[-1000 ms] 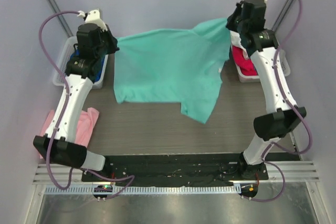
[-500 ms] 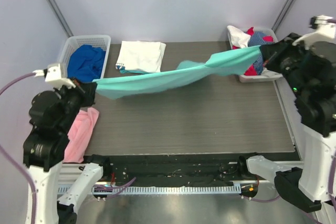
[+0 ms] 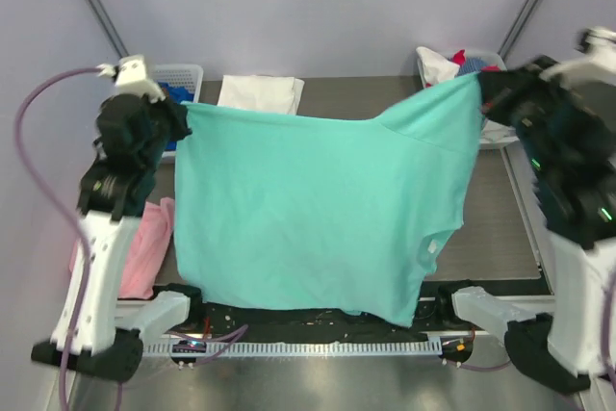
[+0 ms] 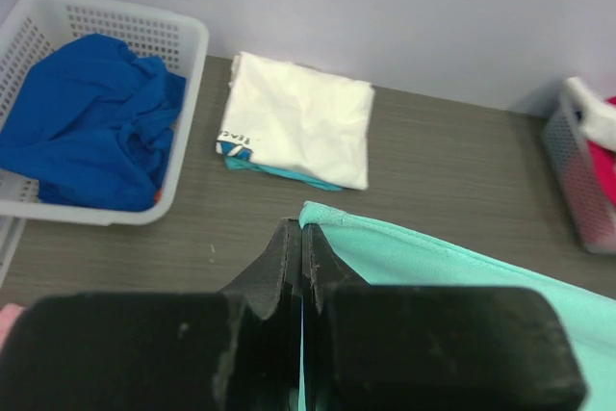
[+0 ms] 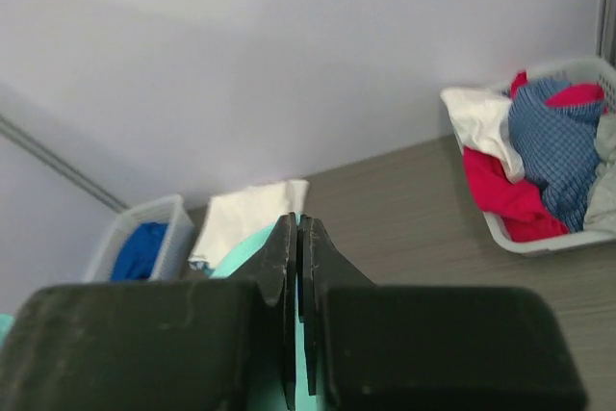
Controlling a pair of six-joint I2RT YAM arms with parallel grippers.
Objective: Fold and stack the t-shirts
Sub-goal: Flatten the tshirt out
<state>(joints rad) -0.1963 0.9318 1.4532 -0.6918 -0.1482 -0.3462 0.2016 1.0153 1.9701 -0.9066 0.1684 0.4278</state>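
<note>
The mint-green t-shirt (image 3: 308,209) hangs spread as a wide sheet in mid-air, pinched at its two upper corners. The left gripper (image 3: 181,108) is clamped on the upper left corner and the right gripper (image 3: 481,84) on the upper right one. In each wrist view the fingers are pressed together on the green cloth with no gap between them.

The shirt's top edge runs nearly taut between the grippers and rises slightly toward the right one. Its left side drops straight down, and its bottom hem hangs in front of the arm bases. Its right side is ragged, with a fold near the top and a small notch lower down.

Beyond the shirt's top edge lies a folded white t-shirt (image 4: 303,122) with a teal layer showing beneath it. Left of the shirt's upper corner stands a white basket (image 4: 115,21) holding a crumpled blue t-shirt (image 4: 87,122). A pink cloth (image 3: 144,247) lies beside the shirt's left side. By its right corner a second basket (image 5: 539,238) holds a red t-shirt (image 5: 505,194) and other cloths.

To the right of the shirt a strip of the dark wood-grain table (image 3: 491,228) lies bare. Pale walls (image 3: 308,7) close in behind the shirt and on both sides of it.
</note>
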